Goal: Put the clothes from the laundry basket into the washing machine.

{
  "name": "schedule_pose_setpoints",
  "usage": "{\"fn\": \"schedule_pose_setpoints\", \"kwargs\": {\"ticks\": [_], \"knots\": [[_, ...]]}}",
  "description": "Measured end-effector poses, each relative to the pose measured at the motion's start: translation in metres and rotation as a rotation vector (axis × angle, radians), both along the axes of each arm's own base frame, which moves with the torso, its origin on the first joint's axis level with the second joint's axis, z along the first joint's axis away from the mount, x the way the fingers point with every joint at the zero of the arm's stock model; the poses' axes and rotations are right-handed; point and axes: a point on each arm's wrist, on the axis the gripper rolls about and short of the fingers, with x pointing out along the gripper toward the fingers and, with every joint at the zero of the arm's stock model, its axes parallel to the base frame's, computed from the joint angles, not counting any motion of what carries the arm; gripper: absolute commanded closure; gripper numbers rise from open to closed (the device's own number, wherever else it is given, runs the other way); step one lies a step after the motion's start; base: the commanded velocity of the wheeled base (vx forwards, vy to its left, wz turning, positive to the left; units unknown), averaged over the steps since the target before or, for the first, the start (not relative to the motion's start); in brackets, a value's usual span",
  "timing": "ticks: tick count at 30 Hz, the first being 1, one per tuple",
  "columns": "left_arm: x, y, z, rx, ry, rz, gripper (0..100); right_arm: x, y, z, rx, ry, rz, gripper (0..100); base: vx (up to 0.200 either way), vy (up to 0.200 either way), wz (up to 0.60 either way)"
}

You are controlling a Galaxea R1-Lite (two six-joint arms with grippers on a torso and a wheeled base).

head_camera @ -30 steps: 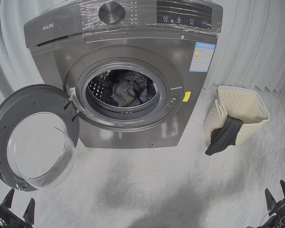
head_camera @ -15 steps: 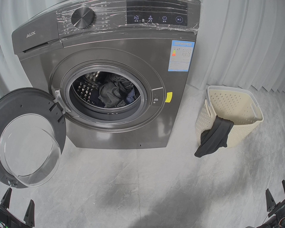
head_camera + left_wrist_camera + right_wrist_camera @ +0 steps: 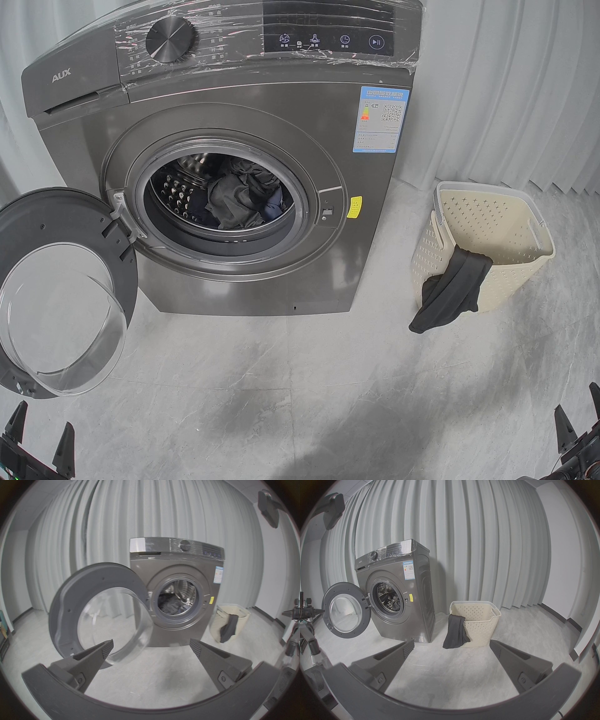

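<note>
A grey washing machine (image 3: 262, 87) stands ahead with its round door (image 3: 59, 294) swung open to the left. Dark clothes (image 3: 240, 190) lie inside the drum. To the right on the floor stands a cream laundry basket (image 3: 494, 231), and a dark garment (image 3: 453, 290) hangs over its near rim down to the floor. My left gripper (image 3: 39, 431) is open low at the left, just in front of the door. My right gripper (image 3: 578, 419) is open low at the right, well short of the basket. The basket (image 3: 476, 620) and garment (image 3: 455, 631) lie ahead in the right wrist view.
Pale curtains (image 3: 512, 81) hang behind the machine and basket. Grey tiled floor (image 3: 300, 387) stretches open between me and the machine. The open door (image 3: 97, 611) juts out over the floor on the left side.
The whole head view has shifted, so the machine and basket sit further left than a second ago; the camera moved. Neither gripper has changed its state.
</note>
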Motion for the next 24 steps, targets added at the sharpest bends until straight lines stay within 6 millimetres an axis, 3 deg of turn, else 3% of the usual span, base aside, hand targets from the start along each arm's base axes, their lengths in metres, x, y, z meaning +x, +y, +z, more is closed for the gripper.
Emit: {"fn": "schedule_pose_setpoints", "kwargs": {"ticks": [2,24], "knots": [[0.0,-0.0009,-0.0008,-0.006,0.008,-0.042,0,-0.0001,0.0,-0.0002,0.0,0.001,0.004,0,0.0,0.0,0.0],[0.0001,-0.001,-0.0016,0.007,0.017,-0.047,0,-0.0002,0.0,-0.0004,0.0,0.001,0.011,0,0.0,-0.2,0.0]]}}
